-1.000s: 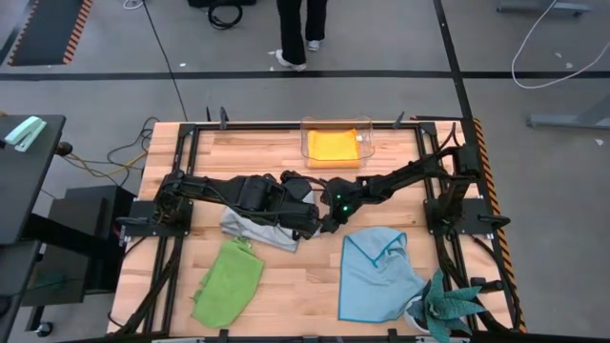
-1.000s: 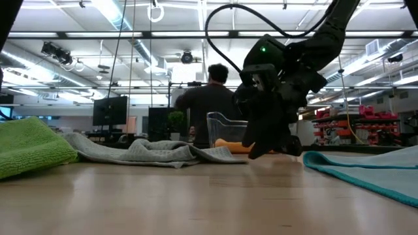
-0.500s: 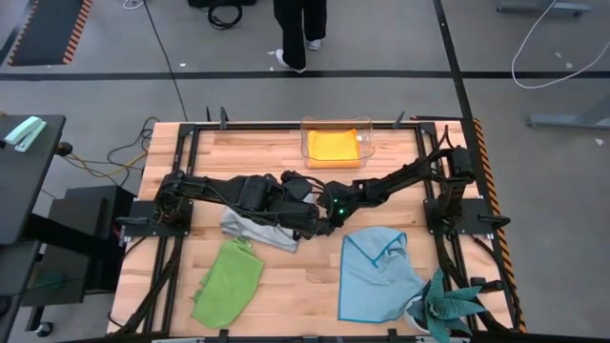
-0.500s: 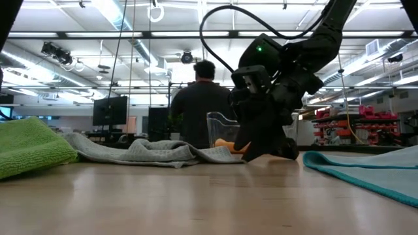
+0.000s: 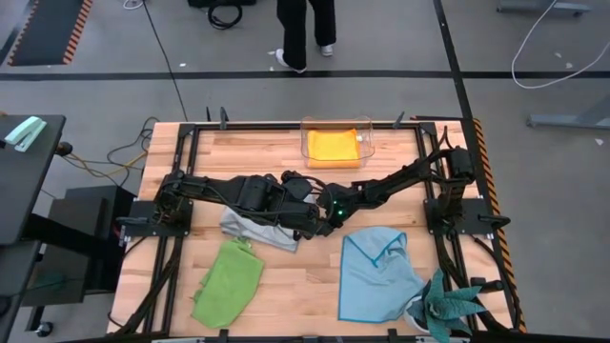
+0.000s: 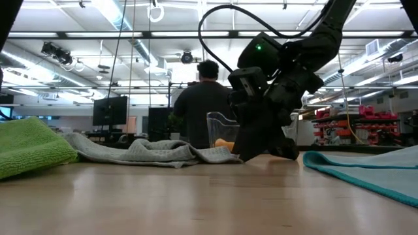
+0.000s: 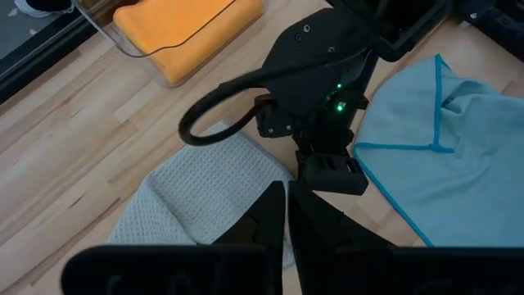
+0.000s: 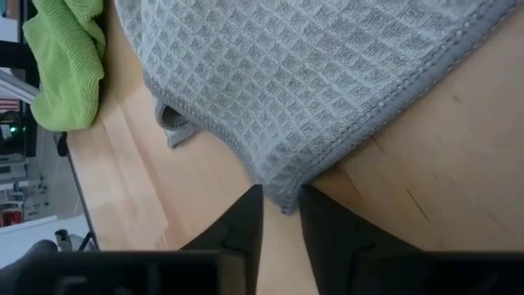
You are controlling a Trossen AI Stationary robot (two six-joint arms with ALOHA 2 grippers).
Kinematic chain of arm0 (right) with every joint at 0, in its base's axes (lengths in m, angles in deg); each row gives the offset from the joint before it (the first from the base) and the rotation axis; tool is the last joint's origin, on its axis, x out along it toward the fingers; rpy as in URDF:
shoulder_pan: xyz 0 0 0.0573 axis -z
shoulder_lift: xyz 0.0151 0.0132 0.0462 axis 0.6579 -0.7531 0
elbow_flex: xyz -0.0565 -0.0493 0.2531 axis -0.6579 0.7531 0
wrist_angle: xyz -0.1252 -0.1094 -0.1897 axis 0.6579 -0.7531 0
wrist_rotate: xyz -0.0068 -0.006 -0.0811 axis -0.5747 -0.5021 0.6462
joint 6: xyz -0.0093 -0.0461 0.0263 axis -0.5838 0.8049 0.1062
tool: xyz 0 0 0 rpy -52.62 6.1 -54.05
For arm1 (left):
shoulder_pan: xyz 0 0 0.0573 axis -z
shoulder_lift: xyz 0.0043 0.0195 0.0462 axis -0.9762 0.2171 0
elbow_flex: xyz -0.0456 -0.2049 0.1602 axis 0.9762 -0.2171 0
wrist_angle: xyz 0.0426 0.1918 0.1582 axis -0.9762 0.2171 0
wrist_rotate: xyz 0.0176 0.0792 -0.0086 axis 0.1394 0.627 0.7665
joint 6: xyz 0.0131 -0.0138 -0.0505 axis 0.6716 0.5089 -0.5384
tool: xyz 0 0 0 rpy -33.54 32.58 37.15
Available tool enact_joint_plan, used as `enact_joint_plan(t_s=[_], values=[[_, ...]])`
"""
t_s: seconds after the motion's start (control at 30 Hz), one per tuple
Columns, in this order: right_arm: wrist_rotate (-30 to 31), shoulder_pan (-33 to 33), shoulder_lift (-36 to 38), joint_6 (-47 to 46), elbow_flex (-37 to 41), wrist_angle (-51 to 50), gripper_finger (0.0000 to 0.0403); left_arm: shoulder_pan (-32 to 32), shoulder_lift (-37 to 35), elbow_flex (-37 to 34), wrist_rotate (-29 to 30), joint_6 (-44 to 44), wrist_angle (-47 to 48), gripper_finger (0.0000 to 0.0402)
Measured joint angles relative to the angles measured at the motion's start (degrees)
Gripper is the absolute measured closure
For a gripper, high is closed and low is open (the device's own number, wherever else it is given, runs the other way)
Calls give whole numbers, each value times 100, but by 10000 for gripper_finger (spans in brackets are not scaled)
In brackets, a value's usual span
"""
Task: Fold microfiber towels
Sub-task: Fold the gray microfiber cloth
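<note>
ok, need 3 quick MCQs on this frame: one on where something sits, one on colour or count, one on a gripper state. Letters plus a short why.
1. Where is the orange-yellow towel?
A. inside the clear plastic box
B. draped over the plant
C. under the green towel

2. How many towels lie on the bare table outside the box?
A. one
B. three
C. five

3. What are the right gripper's fingers doing?
A. spread wide above the blue towel
B. clamped on the plant
C. straddling a corner of the grey towel

Answers:
1 A: the orange-yellow towel lies flat within the clear plastic box at the table's far edge.
2 B: the grey towel, the green towel and the blue towel are out on the wood.
3 C: in the right wrist view the right gripper has a finger on each side of the grey corner, not yet pressed together.
</note>
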Motion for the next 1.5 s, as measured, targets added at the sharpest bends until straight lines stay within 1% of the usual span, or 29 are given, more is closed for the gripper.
enact_joint_plan(t_s=[0.2,0.23,0.33,0.43,0.6,0.7,0.83,0.97,1.03,1.17,1.23,1.33,1.5], values=[[142,-76,-4,168,7,-65,388,0,0,0,-2,0,0,383],[173,-90,-6,225,6,-104,394,0,0,0,-2,0,0,385],[333,-130,-8,394,1,-340,392,8,0,0,-2,-11,0,390],[314,-126,-6,581,-8,-515,395,31,0,0,-2,-9,-12,391],[453,-128,178,725,0,-804,398,89,0,0,-2,-11,-26,381],[743,-134,398,979,13,-1280,400,104,0,0,-3,-7,-39,378],[1166,-119,689,1290,25,-1962,400,127,2,0,-2,104,-37,386],[1616,-158,931,1450,21,-2235,401,134,2,0,-2,246,16,393],[1775,-163,965,1566,-92,-2248,401,164,2,0,0,271,60,393],[1782,-159,823,2000,-561,-2431,402,274,-16,2,-2,256,233,385],[1765,-159,672,2248,-837,-2661,402,368,-60,2,-6,80,335,382],[1755,-131,559,2491,-1209,-2739,402,516,-172,9,-5,-169,343,382],[1735,-8,373,2872,-1504,-2809,402,709,-281,7,-6,-587,343,393]])
